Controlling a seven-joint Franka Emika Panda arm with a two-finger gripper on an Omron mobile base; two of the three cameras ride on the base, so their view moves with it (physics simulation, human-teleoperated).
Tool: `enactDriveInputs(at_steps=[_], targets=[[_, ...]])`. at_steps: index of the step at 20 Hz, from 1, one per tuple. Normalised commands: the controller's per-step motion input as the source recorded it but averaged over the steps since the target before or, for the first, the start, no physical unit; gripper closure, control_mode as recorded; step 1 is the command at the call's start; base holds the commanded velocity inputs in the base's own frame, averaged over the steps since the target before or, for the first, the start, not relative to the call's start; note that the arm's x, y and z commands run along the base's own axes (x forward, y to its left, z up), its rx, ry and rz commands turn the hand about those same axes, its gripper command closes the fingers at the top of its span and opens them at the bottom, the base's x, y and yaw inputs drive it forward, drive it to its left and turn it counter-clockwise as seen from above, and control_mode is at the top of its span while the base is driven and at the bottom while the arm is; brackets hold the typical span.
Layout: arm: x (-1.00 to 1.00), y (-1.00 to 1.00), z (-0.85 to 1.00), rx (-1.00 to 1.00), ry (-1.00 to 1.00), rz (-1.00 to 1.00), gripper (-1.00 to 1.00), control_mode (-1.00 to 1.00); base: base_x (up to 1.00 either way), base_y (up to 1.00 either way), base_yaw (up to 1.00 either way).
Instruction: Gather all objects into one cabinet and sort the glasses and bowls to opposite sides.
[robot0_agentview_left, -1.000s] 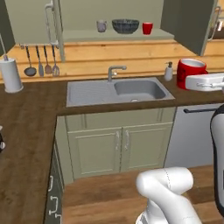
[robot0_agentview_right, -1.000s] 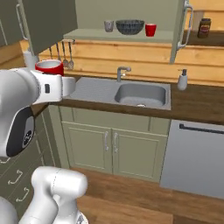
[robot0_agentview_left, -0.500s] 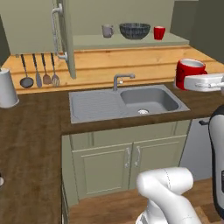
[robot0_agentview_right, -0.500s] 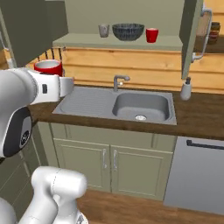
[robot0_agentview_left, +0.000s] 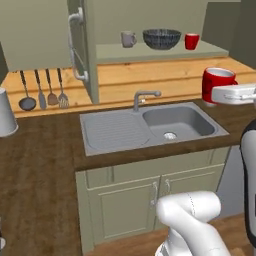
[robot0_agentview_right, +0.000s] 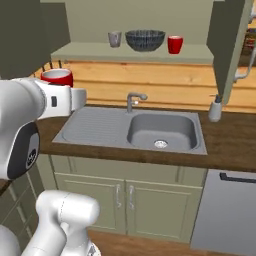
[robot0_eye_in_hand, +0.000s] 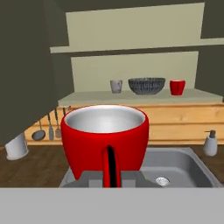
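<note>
Red mug (robot0_eye_in_hand: 105, 142) upright, mouth up — handle toward the hand, gripper (robot0_eye_in_hand: 109, 177) clamped on that handle

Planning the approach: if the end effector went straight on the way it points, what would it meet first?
Probably the open cabinet, near the dark bowl; the end effector, shut on the red mug, faces it over the sink. Depth is unclear.
</note>
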Motion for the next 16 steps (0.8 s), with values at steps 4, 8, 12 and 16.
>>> enactDriveInputs(at_steps=[4,8,12,16], targets=[[0.0,0.0,0.0,0.0,0.0,0.0,1.0,1.0,0.8,0.38,-0.09],[0.0,0.0,0.0,0.0,0.0,0.0,1.0,1.0,1.0,0.02,-0.01],[0.0,0.0,0.0,0.0,0.0,0.0,1.0,1.0,0.94,0.08,0.0],[0.0,0.0,0.0,0.0,0.0,0.0,1.0,1.0,0.9,0.21,-0.04]])
